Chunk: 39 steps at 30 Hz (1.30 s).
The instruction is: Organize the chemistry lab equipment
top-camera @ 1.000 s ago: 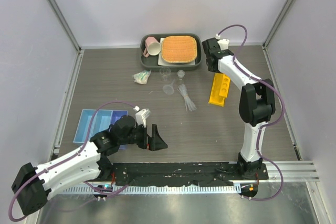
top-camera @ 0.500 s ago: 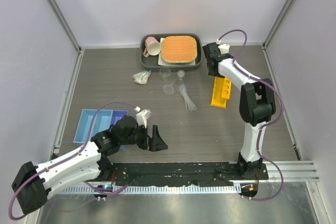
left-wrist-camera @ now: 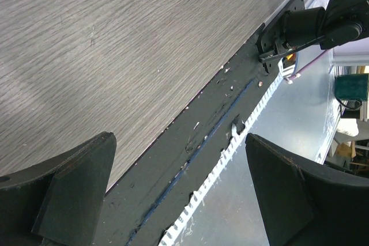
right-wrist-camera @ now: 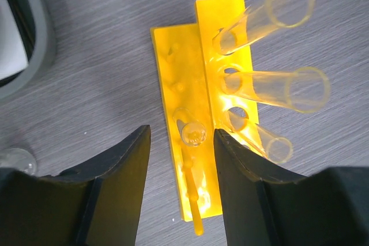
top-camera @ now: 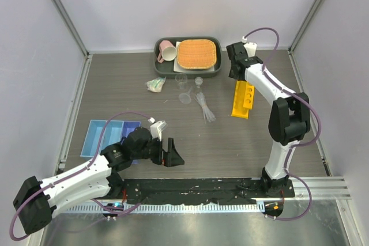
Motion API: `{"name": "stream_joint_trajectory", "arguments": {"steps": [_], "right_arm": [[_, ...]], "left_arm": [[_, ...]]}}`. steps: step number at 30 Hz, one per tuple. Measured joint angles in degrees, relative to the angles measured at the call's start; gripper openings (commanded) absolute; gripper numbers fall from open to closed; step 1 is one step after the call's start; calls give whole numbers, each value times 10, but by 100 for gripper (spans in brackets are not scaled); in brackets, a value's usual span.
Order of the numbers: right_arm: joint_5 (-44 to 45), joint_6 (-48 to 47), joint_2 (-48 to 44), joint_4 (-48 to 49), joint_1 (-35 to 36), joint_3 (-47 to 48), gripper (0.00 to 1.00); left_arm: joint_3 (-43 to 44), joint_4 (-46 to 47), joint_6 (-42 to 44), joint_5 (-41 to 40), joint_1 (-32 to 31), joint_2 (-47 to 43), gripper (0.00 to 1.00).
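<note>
The yellow rack (top-camera: 242, 99) lies on the table at the right; in the right wrist view (right-wrist-camera: 199, 84) three glass tubes (right-wrist-camera: 277, 87) sit in its holes, leaning right. A smaller clear tube (right-wrist-camera: 193, 132) stands on the rack between my right fingers. My right gripper (right-wrist-camera: 181, 132) is open just above the rack's far end (top-camera: 237, 76), touching nothing. Small clear beakers (top-camera: 185, 97), a funnel (top-camera: 199, 81) and pipettes (top-camera: 204, 108) lie mid-table. The blue tray (top-camera: 106, 135) sits at the left. My left gripper (top-camera: 172, 152) is open and empty near the front edge.
A dark tray (top-camera: 161, 66) with the orange mat (top-camera: 197, 53) and pink mug (top-camera: 167, 51) stands at the back. A small green and white item (top-camera: 154, 85) lies left of the beakers. The left wrist view shows the black base plate (left-wrist-camera: 190, 142) and the table edge.
My right wrist and elbow have shifted slightly to the right above the yellow rack. The left arm and the loose glassware have not moved.
</note>
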Motion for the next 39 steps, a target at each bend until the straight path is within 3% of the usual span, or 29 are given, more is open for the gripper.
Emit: {"name": "stream_joint_trajectory", "arguments": {"steps": [6, 12, 16, 24, 32, 39], "right_arm": [[2, -2, -50, -9, 14, 0, 54], [23, -8, -108, -20, 76, -21, 54], [23, -9, -150, -19, 111, -71, 54], [7, -2, -221, -20, 102, -179, 54], [-38, 0, -195, 12, 103, -194, 54], [-54, 0, -118, 34, 103, -194, 54]], "left_arm": [[0, 0, 0, -1, -2, 1, 100], [0, -1, 7, -5, -5, 2, 100], [0, -3, 9, -6, -5, 2, 100], [0, -5, 10, -12, -11, 2, 100], [0, -6, 10, -16, -13, 2, 100], [0, -17, 10, -20, -19, 2, 100]]}}
